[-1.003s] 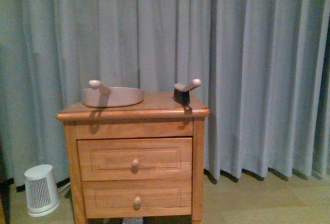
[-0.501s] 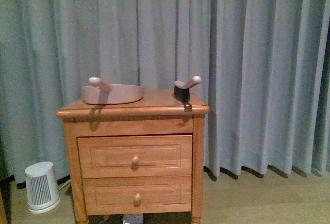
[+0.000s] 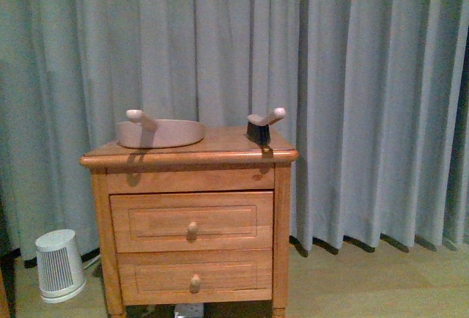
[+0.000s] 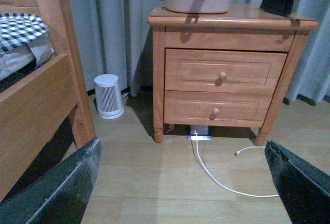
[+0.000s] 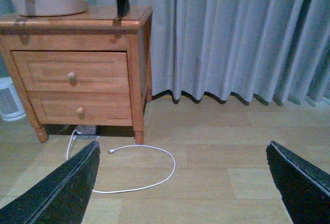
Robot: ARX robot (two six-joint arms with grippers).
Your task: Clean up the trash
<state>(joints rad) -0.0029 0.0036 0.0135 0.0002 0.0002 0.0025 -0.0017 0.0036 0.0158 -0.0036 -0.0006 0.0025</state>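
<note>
Trash: no white wad visible in any view, so bearing and nearer arm cannot be judged | dustpan (image 3: pixel 161 133) 11 o'clock, brush (image 3: pixel 262 126) 12 o'clock, on nightstand (image 3: pixel 190 158) | left gripper (image 4: pixel 181 149), right gripper (image 5: pixel 181 149): fingers apart, empty.

Ahead of the left end effector (image 4: pixel 181 146): a wooden two-drawer surface (image 4: pixel 232 21) with round knobs. A white cable (image 4: pixel 205 170) trails over the floor between the two, from what may be a power strip (image 4: pixel 198 130) under the surface. A small white ribbed appliance (image 4: pixel 109 96) stands beside the surface, near the bed frame (image 4: pixel 36 105). Grey curtain (image 3: pixel 366 98) behind.
</note>
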